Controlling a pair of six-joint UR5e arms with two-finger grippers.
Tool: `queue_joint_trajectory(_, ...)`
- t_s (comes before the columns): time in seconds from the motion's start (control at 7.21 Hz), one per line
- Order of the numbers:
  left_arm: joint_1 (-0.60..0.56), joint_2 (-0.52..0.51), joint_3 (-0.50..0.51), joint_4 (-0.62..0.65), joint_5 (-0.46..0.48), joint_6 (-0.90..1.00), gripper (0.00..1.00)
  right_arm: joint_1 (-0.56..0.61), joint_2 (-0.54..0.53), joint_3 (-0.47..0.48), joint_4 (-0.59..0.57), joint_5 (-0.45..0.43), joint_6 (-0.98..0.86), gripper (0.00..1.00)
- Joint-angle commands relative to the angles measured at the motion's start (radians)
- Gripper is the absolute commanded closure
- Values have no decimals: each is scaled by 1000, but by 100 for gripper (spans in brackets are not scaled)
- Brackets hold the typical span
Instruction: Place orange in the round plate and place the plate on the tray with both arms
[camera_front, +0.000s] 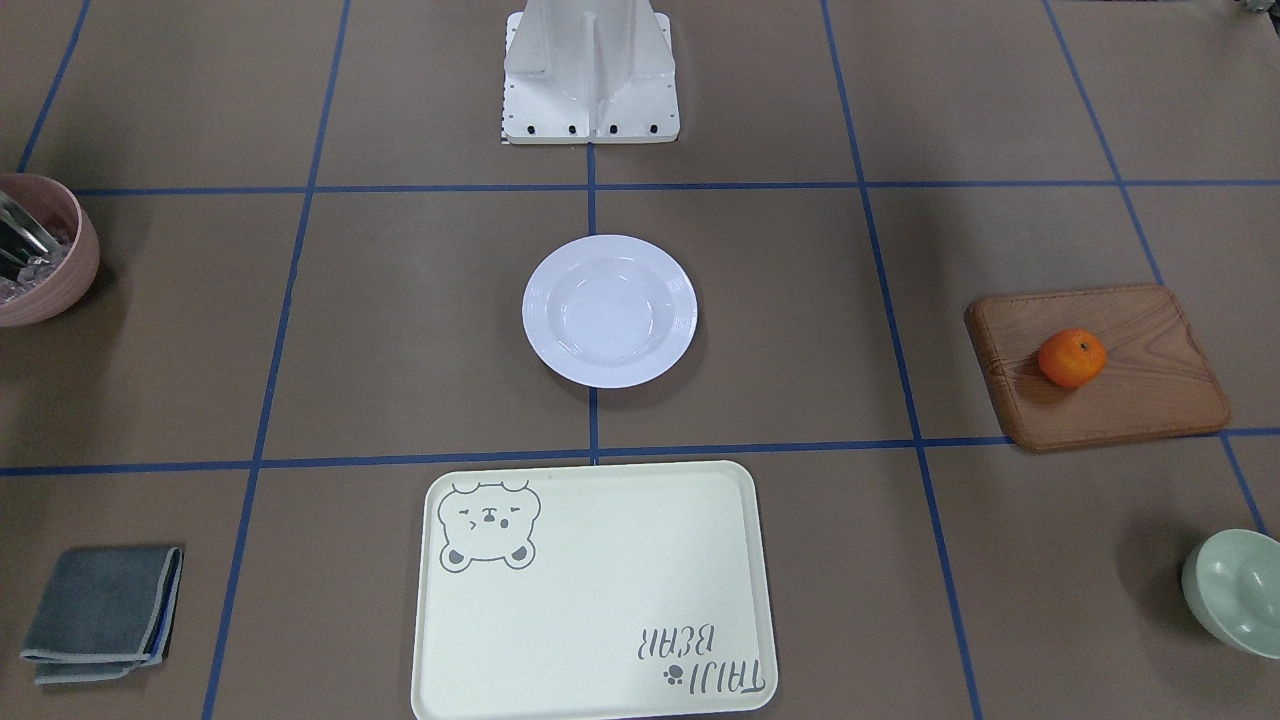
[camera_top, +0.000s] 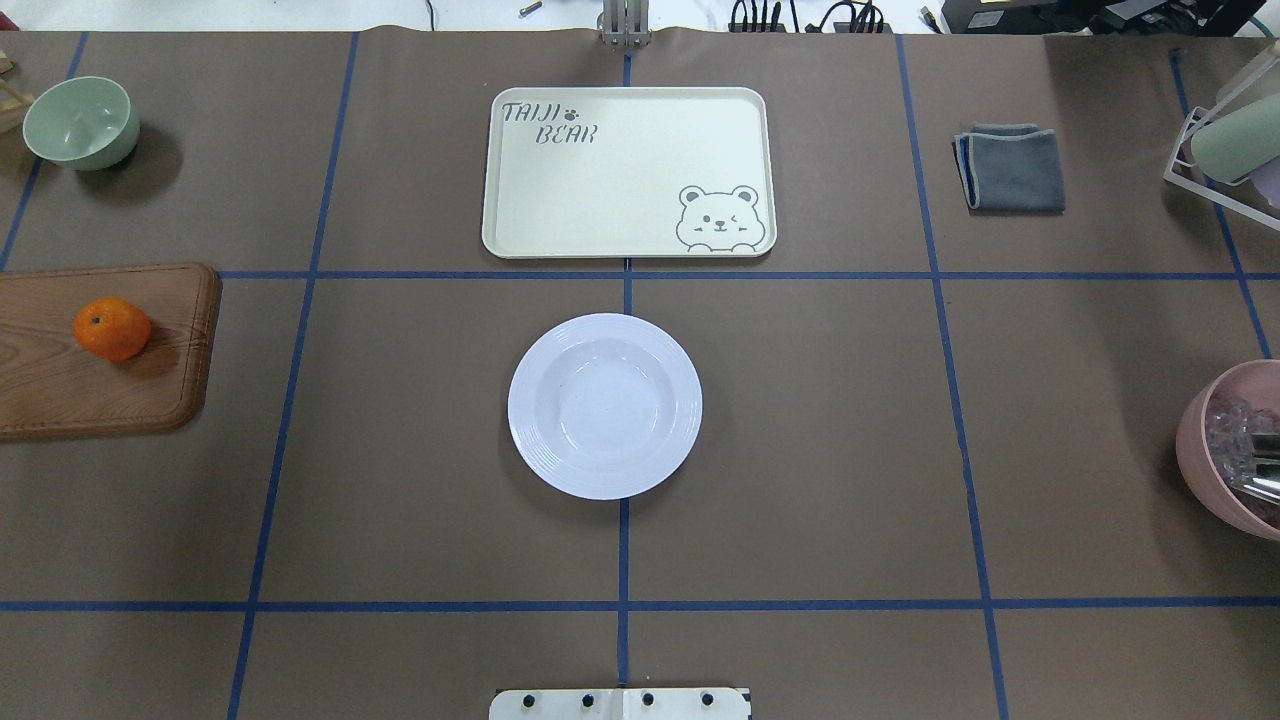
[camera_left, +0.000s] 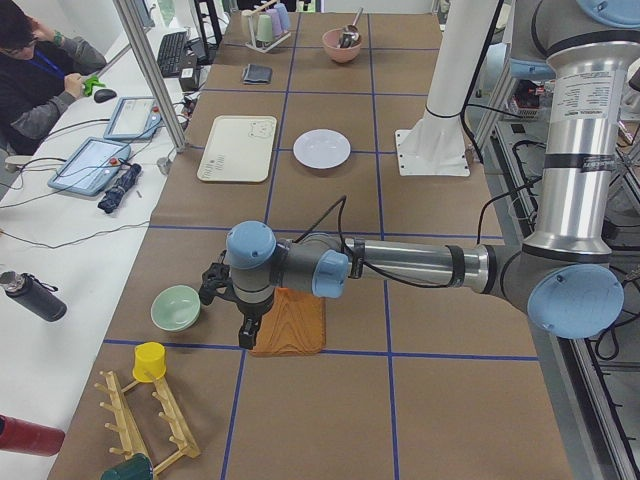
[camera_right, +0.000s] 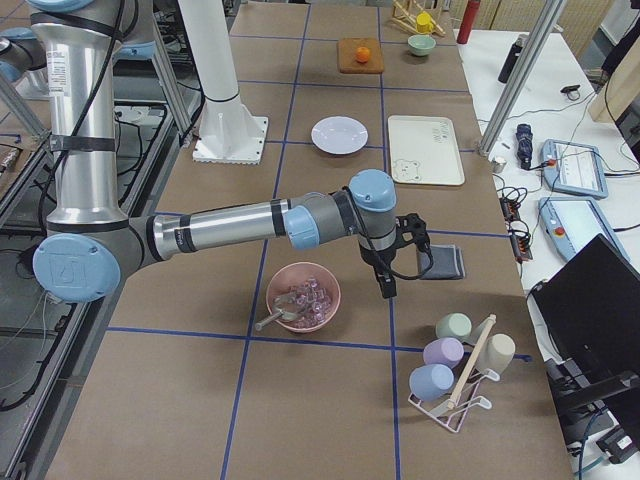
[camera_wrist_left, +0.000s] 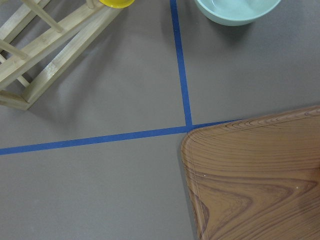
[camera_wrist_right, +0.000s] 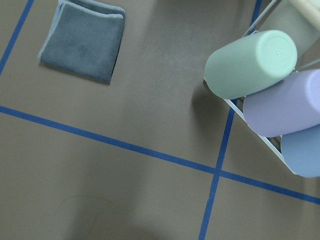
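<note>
The tray (camera_top: 640, 190), stiff and light, lies flat at the table's far side. The round plate (camera_top: 604, 405) sits empty at centre, just short of it. It is glossy, breakable and probably slippery, so it is best pinched at opposite rim edges. The orange (camera_top: 112, 328) rests on the wooden board (camera_top: 60, 390), well apart. It is light and prone to roll, so grip across its middle. The left gripper (camera_left: 245, 335) points down at the board's edge, and the right gripper (camera_right: 386, 288) hangs near the grey cloth (camera_right: 440, 262). Their jaws are open.
</note>
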Motion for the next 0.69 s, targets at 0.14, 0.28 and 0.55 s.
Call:
queue_joint_trajectory(0.14, 0, -89, 48, -152, 14, -8, 2, 20, 6, -22, 135, 4, 221, 0)
queue_joint_trajectory(0.28, 0, -87, 40, -167, 9, -5, 2, 20, -12, -34, 242, 3, 212, 0)
queue_joint_trajectory(0.55, 0, -99, 39, -229, 11, -10, 2, 16, -15, -32, 310, 6, 227, 0)
